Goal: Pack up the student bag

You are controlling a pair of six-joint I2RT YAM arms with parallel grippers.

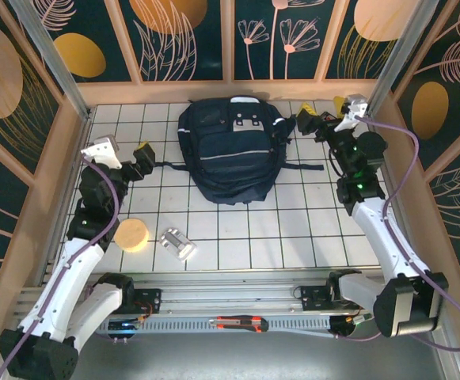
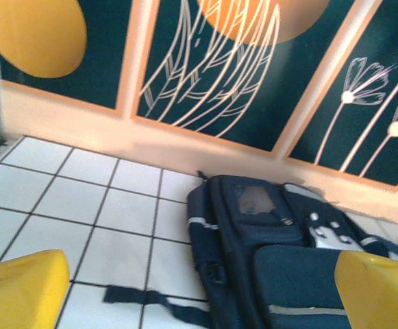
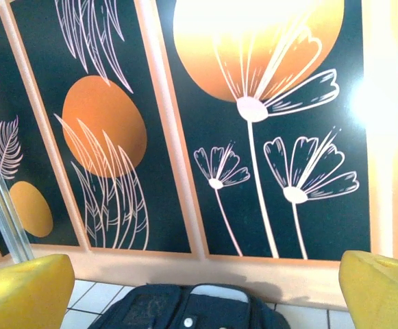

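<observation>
Left gripper hangs released, jaws spread wide with nothing between them. In its wrist view its yellow fingertips sit at the two lower corners, with tiles and bag showing in the gap. Right gripper is released as well, its yellow pads far apart at the lower corners of its wrist view and nothing clasped.

Nearest of all, a red and black cutter lies on the metal rail between the two arm bases. Just beyond, on the near left part of the white tiled table, a round tan disc lies flat. A small silvery object sits near its right side but apart from it, too small to make out.

Farther in, the left gripper is over the left side of the table, pointing right toward the bag. A dark strap runs flat along the tiles from the bag's left side toward it; whether the strap's end touches the gripper cannot be told.

The backpack lies flat on the far middle of the table, between the two grippers, its top toward the back wall. It is dark navy, with a thin pale stripe across its front and a grey-white patch with buckles near the top. A second strap trails out on the right.

The right gripper is at the far right, just beside the bag's top right corner, pointing left. Behind everything stands the back wall, dark panels in wooden frames painted with orange rounds and pale flowers.
</observation>
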